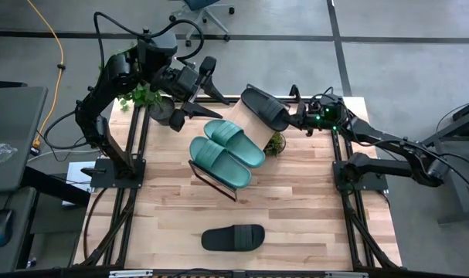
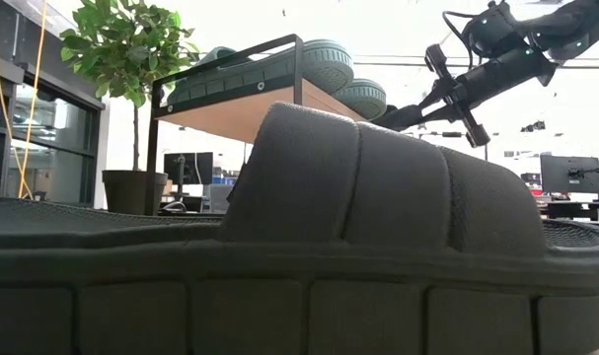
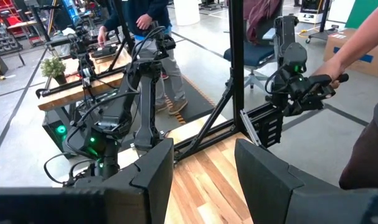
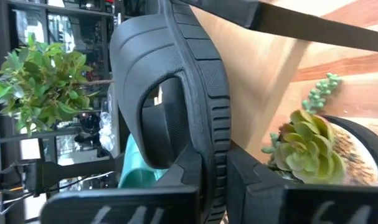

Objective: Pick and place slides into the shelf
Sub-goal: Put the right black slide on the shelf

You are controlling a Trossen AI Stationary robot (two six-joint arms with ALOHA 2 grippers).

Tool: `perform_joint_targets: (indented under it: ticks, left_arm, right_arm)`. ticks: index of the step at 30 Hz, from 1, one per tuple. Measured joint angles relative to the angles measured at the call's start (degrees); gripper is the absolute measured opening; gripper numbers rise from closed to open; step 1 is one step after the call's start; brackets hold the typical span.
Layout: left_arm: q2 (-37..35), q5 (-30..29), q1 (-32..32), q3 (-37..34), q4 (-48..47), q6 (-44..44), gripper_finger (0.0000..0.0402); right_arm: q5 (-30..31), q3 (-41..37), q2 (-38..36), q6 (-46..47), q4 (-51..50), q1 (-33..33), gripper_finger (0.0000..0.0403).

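Note:
The shelf (image 1: 242, 117) stands slanted at mid-table. Two teal slides (image 1: 226, 150) lie side by side on its board, and show on top of it in the low view (image 2: 279, 64). A black slide (image 1: 263, 108) hangs at the shelf's far right end, with my right gripper (image 1: 294, 117) shut on it. Whether it touches the board does not show. Another black slide (image 1: 232, 238) lies sole down on the table near the front edge, filling the low view (image 2: 358, 247). My left gripper (image 3: 204, 180) is raised over the table's far left, open and holding nothing. My right gripper pinches the black slide's sole at its end nearest the gripper (image 4: 210, 165) between the two fingers. The fingers come roughly level from the table's right and lie along the slide. The slide is held sole down, its strap (image 4: 154, 93) facing up and its far end over the shelf.
A potted leafy plant (image 1: 145, 96) stands at the far left corner. A small succulent pot (image 1: 274, 143) sits just right of the shelf, below the held slide (image 4: 307, 143). Beyond the table a person's arm (image 3: 357, 56) shows.

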Motion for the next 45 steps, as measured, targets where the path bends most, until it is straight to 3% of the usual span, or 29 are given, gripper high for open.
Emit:
perform_joint_targets:
  ticks: [6,20,45]
  left_arm:
    - [0.0,0.0,0.0,0.0,-0.5,0.0,0.0161]
    - [0.0,0.0,0.0,0.0,-0.6,0.0,0.0161]
    - [0.0,0.0,0.0,0.0,-1.1,0.0,0.0161]
  right_arm:
    - [-0.4,0.0,2.2,1.0,3.7,0.0,0.0005]
    - [1.8,0.0,2.6,0.2,2.0,0.0,0.0006]
    - [3.0,0.0,2.3,-1.2,1.1,-0.2,0.0048]
